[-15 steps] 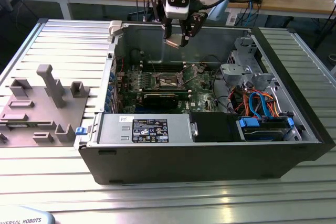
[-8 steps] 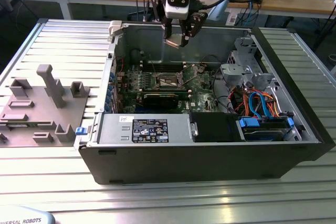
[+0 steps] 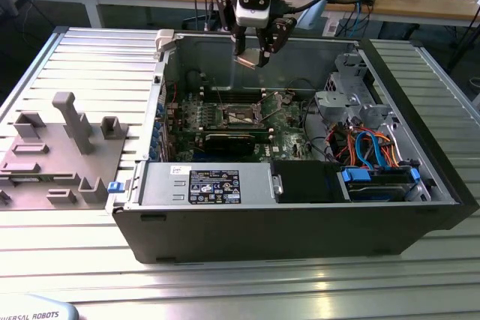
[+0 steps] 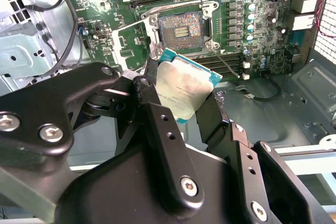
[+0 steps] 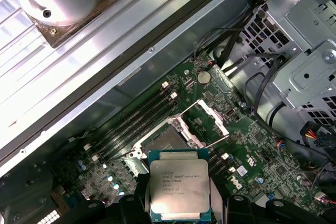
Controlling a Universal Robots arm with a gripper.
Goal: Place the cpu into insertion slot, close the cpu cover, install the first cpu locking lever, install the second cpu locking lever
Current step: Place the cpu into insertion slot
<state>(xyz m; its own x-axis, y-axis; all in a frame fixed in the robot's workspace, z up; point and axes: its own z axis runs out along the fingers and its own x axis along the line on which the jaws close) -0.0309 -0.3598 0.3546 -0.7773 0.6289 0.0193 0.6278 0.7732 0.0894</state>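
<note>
My gripper (image 3: 253, 56) hangs above the open computer case, shut on the cpu (image 3: 247, 61). In both wrist views the cpu (image 4: 186, 85) (image 5: 178, 190) is a flat silver-topped square with a teal edge, clamped between two black fingers (image 4: 143, 92) (image 5: 237, 206). It is in the air, clear of the board. Below it the insertion slot (image 4: 181, 27) (image 5: 159, 141) (image 3: 241, 116) lies uncovered on the green board, its dark centre showing. The cpu cover (image 5: 209, 113) stands swung up beside the slot. A thin locking lever (image 5: 212, 142) is raised next to it.
Long black memory slots (image 5: 134, 124) run beside the socket. A metal drive cage (image 3: 346, 89) and blue and orange cables (image 3: 373, 144) fill the exterior view's right. A power supply box (image 3: 206, 185) sits at the case front. A grey fixture tray (image 3: 60, 148) lies outside the case.
</note>
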